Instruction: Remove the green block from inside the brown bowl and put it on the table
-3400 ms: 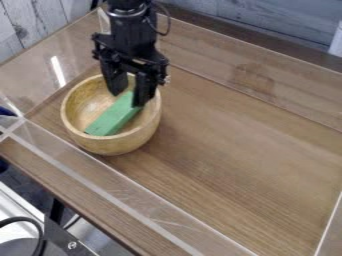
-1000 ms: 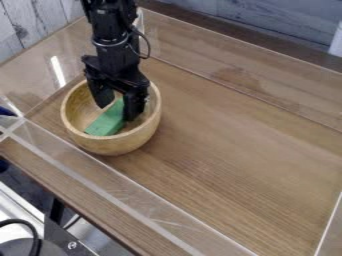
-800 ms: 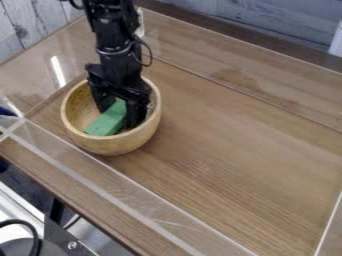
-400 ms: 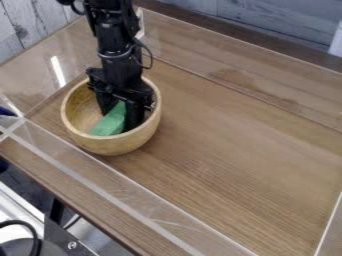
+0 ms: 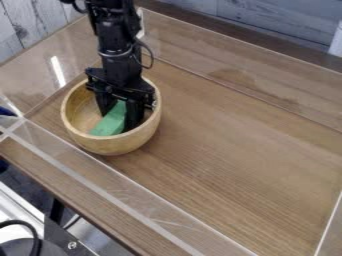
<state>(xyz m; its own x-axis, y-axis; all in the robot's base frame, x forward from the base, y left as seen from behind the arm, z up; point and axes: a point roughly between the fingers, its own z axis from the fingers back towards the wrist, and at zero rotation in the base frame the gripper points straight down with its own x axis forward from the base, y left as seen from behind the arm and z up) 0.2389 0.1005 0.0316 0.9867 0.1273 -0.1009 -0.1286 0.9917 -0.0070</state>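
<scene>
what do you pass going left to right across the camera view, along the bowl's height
acrylic wall → bowl with the block and gripper inside it → bare table

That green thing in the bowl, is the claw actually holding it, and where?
Yes. The gripper is closed on the green block at its upper end, down inside the brown bowl.
</scene>
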